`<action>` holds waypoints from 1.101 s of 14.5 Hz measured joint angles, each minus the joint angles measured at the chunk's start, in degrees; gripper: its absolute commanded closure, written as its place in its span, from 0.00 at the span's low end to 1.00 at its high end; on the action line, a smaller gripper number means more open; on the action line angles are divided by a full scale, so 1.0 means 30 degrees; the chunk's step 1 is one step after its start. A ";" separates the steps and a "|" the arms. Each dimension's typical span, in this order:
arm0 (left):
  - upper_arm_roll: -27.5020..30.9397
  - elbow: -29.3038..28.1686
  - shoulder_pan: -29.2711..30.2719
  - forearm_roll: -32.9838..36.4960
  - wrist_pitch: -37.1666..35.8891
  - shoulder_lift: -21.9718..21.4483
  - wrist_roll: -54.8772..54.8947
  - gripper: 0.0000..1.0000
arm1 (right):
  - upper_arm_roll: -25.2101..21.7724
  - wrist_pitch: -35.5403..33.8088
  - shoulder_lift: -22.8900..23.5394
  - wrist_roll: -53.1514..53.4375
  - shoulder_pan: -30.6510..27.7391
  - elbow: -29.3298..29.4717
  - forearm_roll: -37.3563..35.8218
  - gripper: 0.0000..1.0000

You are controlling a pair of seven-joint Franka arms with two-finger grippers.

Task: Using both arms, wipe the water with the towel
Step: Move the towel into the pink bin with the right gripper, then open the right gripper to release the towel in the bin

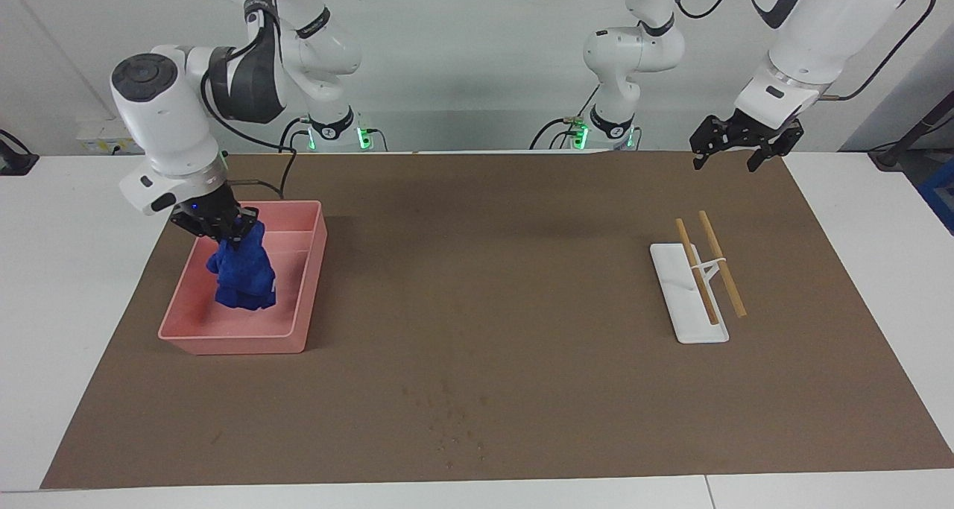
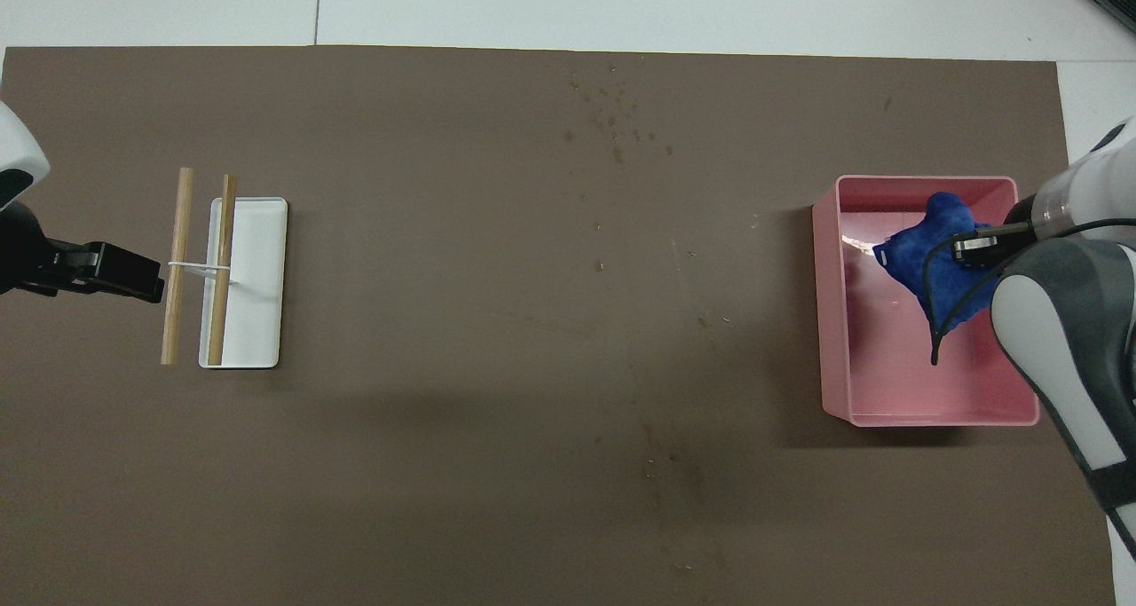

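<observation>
A: Quick pass. Your right gripper (image 1: 237, 235) is pinched tight on the top of the small royal-blue fluffy towel (image 1: 244, 274). See it?

B: Yes. You've got the cloth hanging from the closed fingertips, over the pink rectangular plastic tray (image 1: 298, 330). In the facing view its lower end looks down at the tray floor, but I can't tell if it touches.

A: Fine. Tray sits on the brown mat (image 1: 522, 308) at the right arm's end of the table. Overhead view agrees: towel (image 2: 923, 251) inside the tray's outline (image 2: 834, 322), right gripper (image 2: 976, 247) on top of it.

B: Left one?

A: Your left gripper (image 1: 727, 155) hangs up in the air with its fingers spread wide, nothing in them. That arm waits. In the overhead view it (image 2: 133, 278) shows just beside the two wooden sticks (image 2: 177, 260).

B: Those sticks?

A: Two light wooden rods (image 1: 708, 267) lying side by side, joined by a thin white band, across a flat white rectangular tray (image 1: 689, 315). One rod rests over the tray, the other lies mostly past its edge, over the mat. All at the left arm's end.

B: And the water?

A: Tiny dark specks of water (image 1: 455, 427) scattered on the mat about midway between the two ends, well farther from the robots than both trays. Overhead shows the main cluster (image 2: 617, 127) near the mat's edge, with a few more specks (image 2: 666, 460) nearer to the robots. Well apart from the towel.
</observation>
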 measured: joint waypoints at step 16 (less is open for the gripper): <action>-0.0001 0.0000 0.0000 0.0000 0.0000 0.0000 0.0000 0.00 | 0.0651 -0.1731 -0.1373 0.3010 0.0371 0.1631 0.2555 0.02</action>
